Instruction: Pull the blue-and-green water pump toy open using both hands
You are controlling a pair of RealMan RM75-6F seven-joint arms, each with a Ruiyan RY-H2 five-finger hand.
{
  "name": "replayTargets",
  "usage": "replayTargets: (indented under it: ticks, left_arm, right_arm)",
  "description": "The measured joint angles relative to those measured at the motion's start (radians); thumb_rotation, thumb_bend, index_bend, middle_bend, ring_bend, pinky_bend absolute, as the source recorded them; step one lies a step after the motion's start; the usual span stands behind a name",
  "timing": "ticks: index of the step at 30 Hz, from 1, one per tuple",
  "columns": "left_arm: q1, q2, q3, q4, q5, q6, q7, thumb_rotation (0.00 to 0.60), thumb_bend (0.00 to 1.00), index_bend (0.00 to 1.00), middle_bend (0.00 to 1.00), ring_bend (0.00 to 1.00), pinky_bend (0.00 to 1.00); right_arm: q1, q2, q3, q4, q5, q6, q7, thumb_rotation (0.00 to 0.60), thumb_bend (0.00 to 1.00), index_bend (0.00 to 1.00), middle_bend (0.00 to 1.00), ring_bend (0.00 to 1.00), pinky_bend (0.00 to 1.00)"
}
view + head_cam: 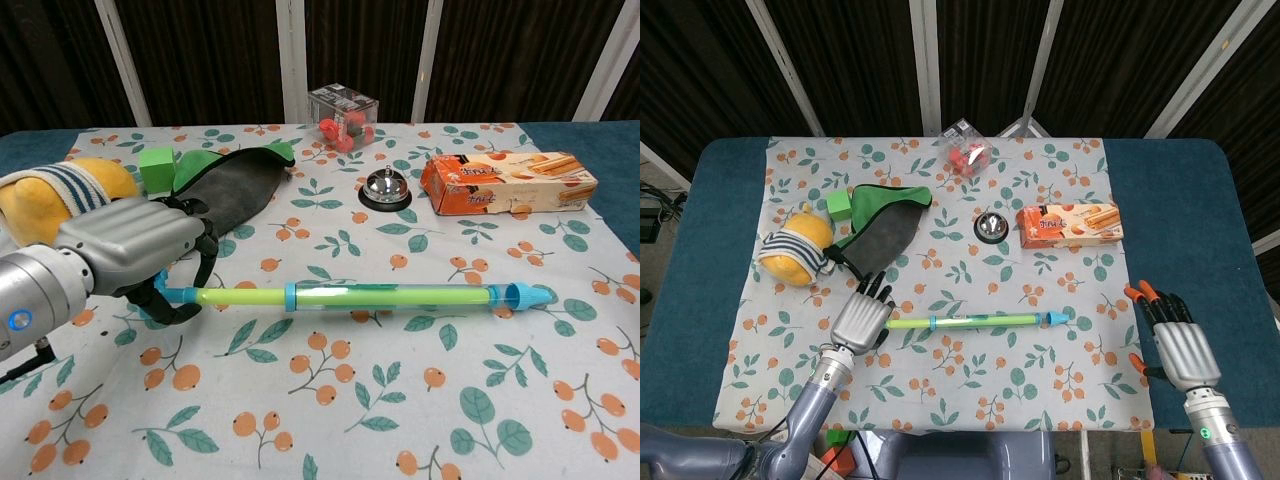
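Note:
The blue-and-green water pump toy (978,320) lies flat across the middle of the flowered cloth, with its blue nozzle to the right; the chest view shows it too (380,296). My left hand (862,318) is at the toy's left end. In the chest view this left hand (130,250) has fingers and thumb arched around the blue handle tip with a gap, not clamped. My right hand (1175,335) rests at the cloth's right edge, fingers spread, well away from the nozzle and holding nothing. It is outside the chest view.
Behind the toy stand an orange biscuit box (1068,224), a silver bell (989,227) and a clear box of red pieces (965,152). At the left lie a green-and-black pouch (880,225), a green cube (840,204) and a yellow plush with a striped band (798,245).

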State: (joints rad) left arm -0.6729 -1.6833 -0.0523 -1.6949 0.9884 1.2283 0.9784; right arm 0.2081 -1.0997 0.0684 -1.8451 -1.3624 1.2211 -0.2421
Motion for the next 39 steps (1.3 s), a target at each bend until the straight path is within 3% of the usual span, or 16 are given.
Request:
replayTargets:
  ticks: [7,25,39]
  left_arm:
    - [-0.006,0.023,0.001,-0.003,-0.001,-0.019,-0.012,0.600,0.58,0.61,0.21,0.00,0.09]
    - [-0.007,0.019,0.006,0.022,-0.010,-0.027,-0.029,0.600,0.58,0.61,0.21,0.00,0.09]
    - [-0.006,0.025,0.001,0.026,-0.019,-0.032,-0.047,0.600,0.58,0.61,0.20,0.00,0.09]
  right_arm:
    - [0.094,-0.098,0.053,-0.031,0.151,-0.064,-0.163,0.600,0.32,0.19,0.00,0.00,0.00]
    - [0.227,-0.279,0.074,0.019,0.412,-0.124,-0.344,0.600,0.32,0.28,0.02,0.00,0.00]
    - [0.297,-0.394,0.065,0.039,0.490,-0.087,-0.419,0.600,0.32,0.28,0.02,0.00,0.00]
